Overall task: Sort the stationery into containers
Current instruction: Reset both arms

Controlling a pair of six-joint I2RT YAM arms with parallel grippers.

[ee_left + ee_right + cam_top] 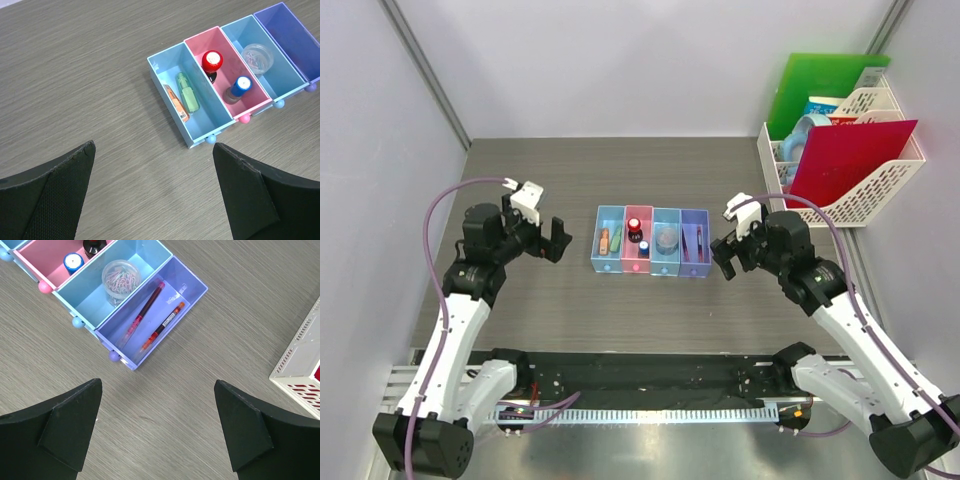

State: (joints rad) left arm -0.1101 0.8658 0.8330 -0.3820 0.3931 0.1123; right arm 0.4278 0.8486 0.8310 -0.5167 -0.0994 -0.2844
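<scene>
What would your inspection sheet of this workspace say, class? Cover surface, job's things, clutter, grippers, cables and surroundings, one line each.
Surface: grey wood-grain table.
Job's things: four joined bins; orange piece and green piece in the first, red-capped item and blue-capped item in the pink, tub of paper clips in the third, two pens in the purple.
Clutter: nothing seen.
Grippers: left gripper and right gripper open, holding nothing, either side of the bins.
Cables: purple cable looping off each arm.
Surroundings: white mesh rack holding green folder and red folder, far right.
</scene>
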